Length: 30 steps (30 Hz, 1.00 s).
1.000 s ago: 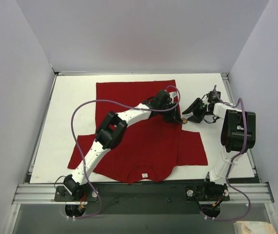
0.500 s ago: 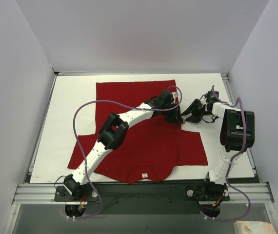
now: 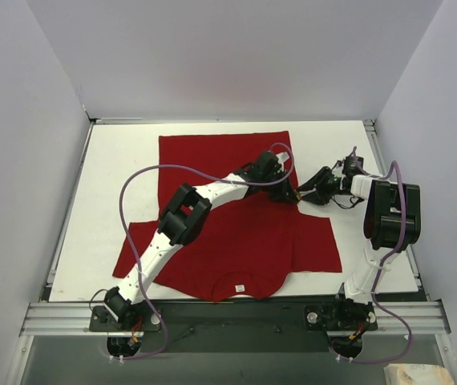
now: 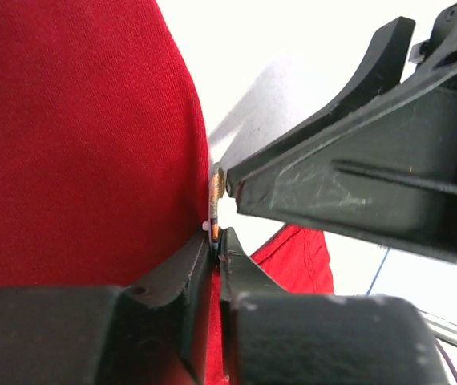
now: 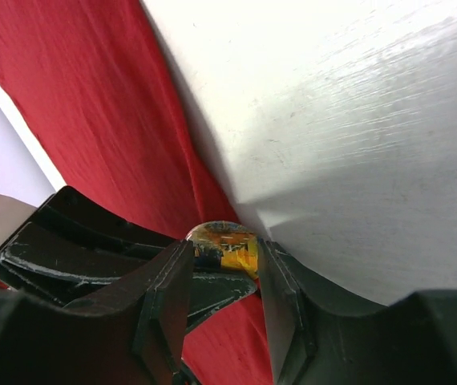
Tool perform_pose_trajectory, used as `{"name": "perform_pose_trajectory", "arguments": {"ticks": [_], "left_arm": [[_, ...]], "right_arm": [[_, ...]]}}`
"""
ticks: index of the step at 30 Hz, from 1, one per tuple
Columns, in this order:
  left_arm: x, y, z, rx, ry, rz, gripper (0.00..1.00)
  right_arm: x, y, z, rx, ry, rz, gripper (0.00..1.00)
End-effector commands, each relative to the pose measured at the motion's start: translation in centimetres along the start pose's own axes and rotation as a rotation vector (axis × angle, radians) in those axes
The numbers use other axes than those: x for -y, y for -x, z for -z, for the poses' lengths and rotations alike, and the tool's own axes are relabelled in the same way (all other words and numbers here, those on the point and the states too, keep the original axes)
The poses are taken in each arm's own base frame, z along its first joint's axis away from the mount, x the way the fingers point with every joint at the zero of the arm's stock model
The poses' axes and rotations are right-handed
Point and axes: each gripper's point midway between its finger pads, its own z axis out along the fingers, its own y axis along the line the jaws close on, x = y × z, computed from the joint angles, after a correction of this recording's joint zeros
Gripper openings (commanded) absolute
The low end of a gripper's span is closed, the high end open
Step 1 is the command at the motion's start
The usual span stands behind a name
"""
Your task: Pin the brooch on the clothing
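vs 1 s ago: right gripper [image 5: 222,258] has slid left and is now tip-to-tip with left gripper [image 4: 215,241] at the right edge of the shirt [image 3: 220,160]. Right jaws are clamped across the brooch [image 5: 224,241]. Left jaws are nearly together, nipping the brooch's lower rim at that edge. Shirt lies flat, collar near.

My right gripper [image 5: 223,255] is black with pale scuff marks. The brooch [image 5: 224,243] has a yellow-gold face with darker multicoloured markings. T-shirt [image 3: 212,160]: plain red. Neck label [image 3: 239,288]: white. Table [image 3: 120,160]: white.
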Motion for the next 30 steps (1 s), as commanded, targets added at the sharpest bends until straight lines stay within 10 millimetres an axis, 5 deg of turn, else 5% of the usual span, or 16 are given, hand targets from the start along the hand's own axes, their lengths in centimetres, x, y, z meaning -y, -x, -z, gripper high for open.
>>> {"name": "perform_pose_trajectory", "arguments": {"ticks": [1,10,30], "left_arm": [[-1.9,-0.3,0.0,0.024,0.033,0.011,0.11],[-0.4,0.4,1.4,0.059,-0.079,-0.049,0.00],[2.7,0.7,2.5,0.080,-0.296,-0.073,0.00]], "right_arm": [[-1.3,0.3,1.1,0.015,0.058,0.006,0.38],[-1.0,0.9,2.1,0.057,0.013,0.052,0.43],[-0.5,-0.3,-0.9,-0.007,0.041,0.055,0.45]]}}
